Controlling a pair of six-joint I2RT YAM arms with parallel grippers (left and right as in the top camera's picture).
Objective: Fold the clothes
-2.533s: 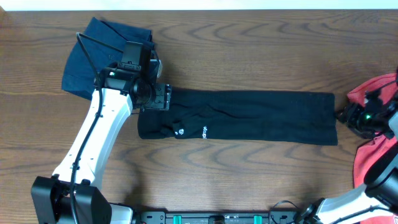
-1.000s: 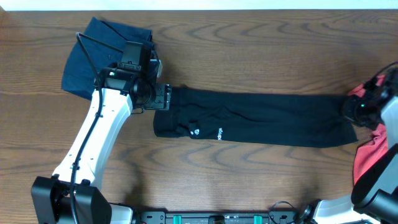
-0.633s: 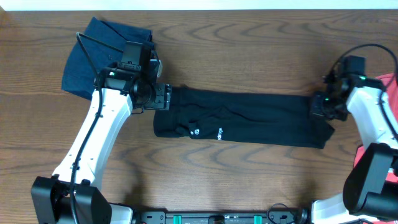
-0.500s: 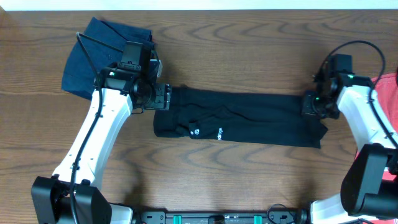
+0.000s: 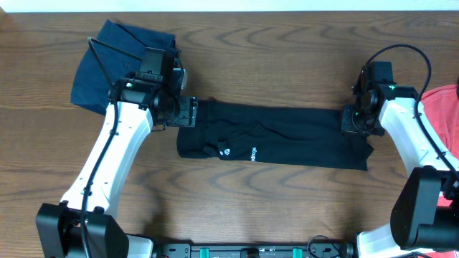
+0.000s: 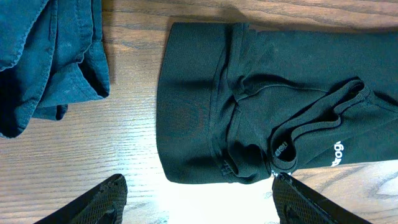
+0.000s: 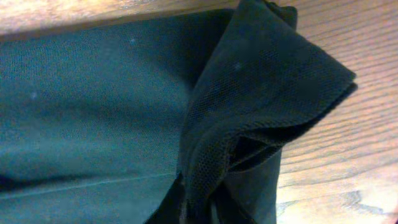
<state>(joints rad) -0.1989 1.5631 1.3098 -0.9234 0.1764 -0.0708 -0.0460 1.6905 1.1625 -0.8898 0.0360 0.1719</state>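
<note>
The black T-shirt (image 5: 287, 136) lies as a long, narrow strip across the middle of the table, with small white print marks near its left end. My left gripper (image 5: 188, 112) hovers open over that left end, and in the left wrist view its fingers (image 6: 112, 193) stand wide apart with nothing between them. My right gripper (image 5: 353, 120) is at the strip's right end. In the right wrist view it is shut on a raised fold of the black cloth (image 7: 261, 93), which is doubled back over the shirt.
A navy-blue garment (image 5: 115, 54) lies bunched at the back left, just beyond my left arm. A coral-red T-shirt (image 5: 446, 97) sits at the right table edge behind my right arm. Bare wood (image 5: 272, 208) runs along the front.
My right gripper has carried the shirt's right end leftward, so that end now folds back over the strip and the strip is shorter. The left arm has not moved.
</note>
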